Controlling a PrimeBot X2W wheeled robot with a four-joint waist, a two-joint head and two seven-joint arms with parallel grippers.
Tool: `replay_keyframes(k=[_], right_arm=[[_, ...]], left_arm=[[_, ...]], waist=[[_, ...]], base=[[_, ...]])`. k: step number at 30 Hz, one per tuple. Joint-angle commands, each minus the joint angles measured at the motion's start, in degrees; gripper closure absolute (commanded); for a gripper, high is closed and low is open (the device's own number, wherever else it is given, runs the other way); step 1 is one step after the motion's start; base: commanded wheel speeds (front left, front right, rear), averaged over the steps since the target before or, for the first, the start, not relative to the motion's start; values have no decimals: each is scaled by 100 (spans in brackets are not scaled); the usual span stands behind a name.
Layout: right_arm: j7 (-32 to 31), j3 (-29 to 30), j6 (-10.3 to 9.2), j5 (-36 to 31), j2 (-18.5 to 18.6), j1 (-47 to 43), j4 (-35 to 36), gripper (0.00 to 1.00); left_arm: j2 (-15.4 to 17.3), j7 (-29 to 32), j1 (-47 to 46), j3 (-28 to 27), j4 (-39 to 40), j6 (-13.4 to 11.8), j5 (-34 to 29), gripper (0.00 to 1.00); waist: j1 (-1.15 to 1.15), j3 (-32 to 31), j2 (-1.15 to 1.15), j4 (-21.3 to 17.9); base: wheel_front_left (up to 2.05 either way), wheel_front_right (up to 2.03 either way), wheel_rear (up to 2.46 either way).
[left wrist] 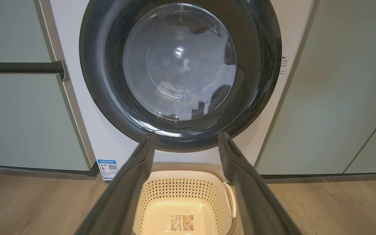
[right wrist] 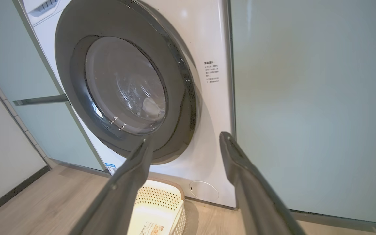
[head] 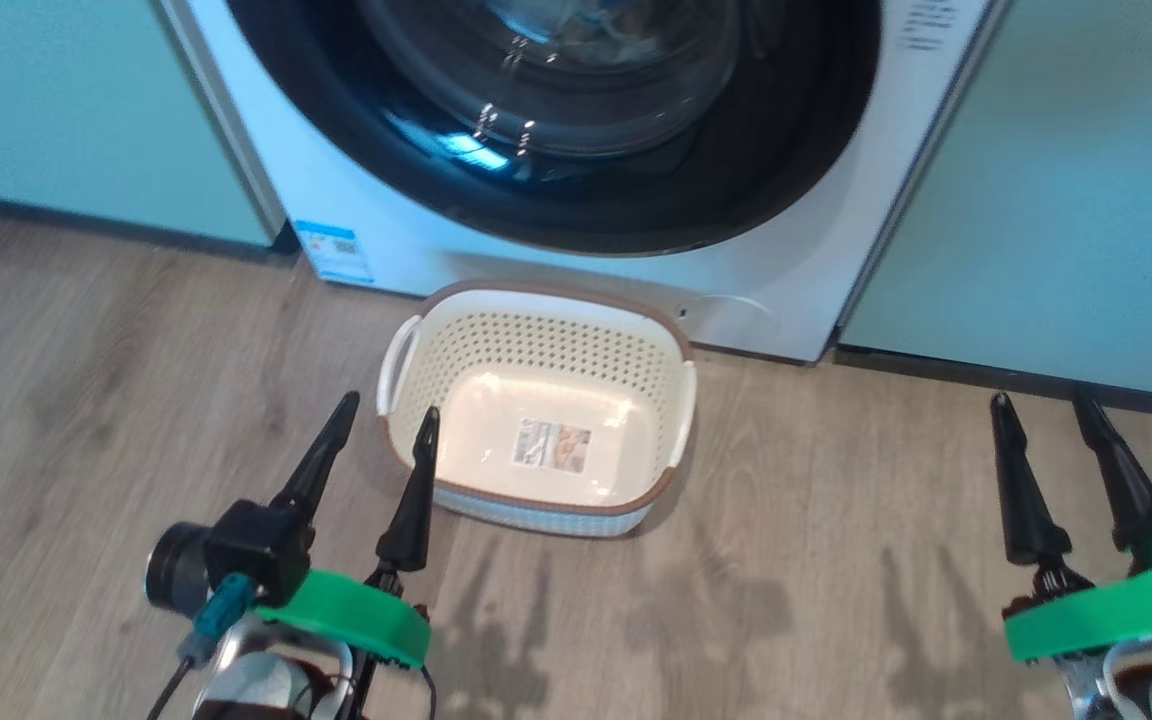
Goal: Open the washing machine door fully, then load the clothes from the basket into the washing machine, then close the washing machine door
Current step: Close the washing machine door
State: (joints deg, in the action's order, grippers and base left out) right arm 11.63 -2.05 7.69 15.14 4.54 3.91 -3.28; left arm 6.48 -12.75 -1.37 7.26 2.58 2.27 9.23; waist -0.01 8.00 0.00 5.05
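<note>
Both my hands are wide open and empty: left hand (head: 387, 408) by the basket's (head: 536, 350) left rim, right hand (head: 1041, 402) well off to the side. The basket is bare, and a pale lump behind the door (left wrist: 256, 65) glass looks like the clothes (right wrist: 151, 108). The door seems shut against the washer (head: 416, 240), but I can't tell if it's latched; if not, it may swing out. My left hand could also nudge the basket. Wood-look floor (head: 836, 520), pale green cabinets (head: 1086, 200) either side.
</note>
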Motion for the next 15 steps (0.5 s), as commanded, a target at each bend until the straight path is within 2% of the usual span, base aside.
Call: replay_keyframes(k=[1, 15], right_arm=[[-17, -48, -20, -75, -13, 59, 262, 0], [-186, 301, -20, -258, -158, -641, 725, 0]], left_arm=[[97, 17, -130, -250, 187, -44, 82, 0], [139, 333, 156, -436, 197, -203, 347, 0]], waist=[[1, -91, 0, -121], [1, -415, 0, -677]], base=[[0, 0, 0], [0, 0, 0]])
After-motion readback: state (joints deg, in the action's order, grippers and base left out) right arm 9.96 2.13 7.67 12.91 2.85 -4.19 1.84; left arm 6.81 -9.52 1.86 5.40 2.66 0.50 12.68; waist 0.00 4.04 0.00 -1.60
